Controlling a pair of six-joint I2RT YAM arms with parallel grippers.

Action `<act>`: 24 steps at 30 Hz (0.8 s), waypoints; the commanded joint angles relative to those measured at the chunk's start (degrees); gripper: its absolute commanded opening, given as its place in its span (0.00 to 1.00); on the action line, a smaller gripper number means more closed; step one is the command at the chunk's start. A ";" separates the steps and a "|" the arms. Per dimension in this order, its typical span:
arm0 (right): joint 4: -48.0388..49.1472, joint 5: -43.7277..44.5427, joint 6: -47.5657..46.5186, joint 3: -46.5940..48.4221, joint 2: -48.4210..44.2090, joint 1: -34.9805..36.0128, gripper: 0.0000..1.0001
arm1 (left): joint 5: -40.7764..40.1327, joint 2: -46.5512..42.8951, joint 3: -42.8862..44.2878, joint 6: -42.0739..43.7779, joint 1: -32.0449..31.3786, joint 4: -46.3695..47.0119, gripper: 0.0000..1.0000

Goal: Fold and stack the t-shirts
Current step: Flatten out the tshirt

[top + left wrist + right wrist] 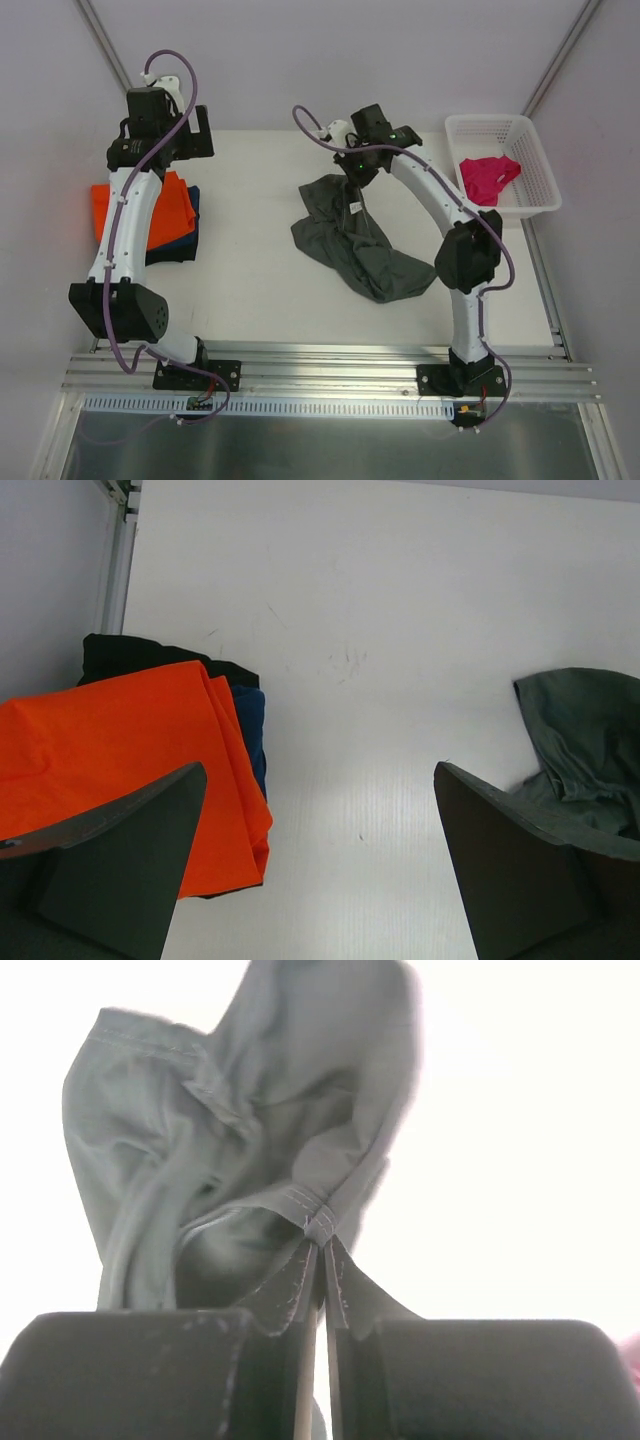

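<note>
A crumpled dark grey t-shirt (pixel 355 245) lies mid-table. My right gripper (pixel 354 180) is shut on its hem at the far end; in the right wrist view the stitched hem (pixel 318 1215) is pinched at the fingertips and the grey t-shirt (pixel 240 1120) hangs beyond. A folded bright orange t-shirt (pixel 172 205) lies on a navy/black t-shirt (pixel 188 243) at the left, seen also as the orange t-shirt (pixel 120 750) and the navy one (pixel 250 720). My left gripper (pixel 320 780) is open above bare table beside that stack. A magenta-pink t-shirt (pixel 488 177) lies in the basket.
The white lattice basket (pixel 535 160) stands at the back right corner. White walls close the back and sides. The left arm's links (pixel 125 230) pass over the orange stack. A metal rail (pixel 330 375) runs along the near edge.
</note>
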 commanded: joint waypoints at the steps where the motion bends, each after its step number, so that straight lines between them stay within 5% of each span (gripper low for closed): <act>1: -0.33 2.36 -0.99 -2.02 -7.14 -1.56 0.07 | 2.54 0.08 1.78 -1.45 -0.38 0.97 0.99; 21: -5.87 4.82 -3.10 -12.41 -8.55 -14.83 0.03 | 1.76 1.13 3.19 -0.57 -0.56 0.97 0.99; 24: -17.59 0.79 -4.15 -7.77 -6.02 -14.92 0.03 | 1.67 1.48 3.45 -0.39 -0.56 1.05 0.99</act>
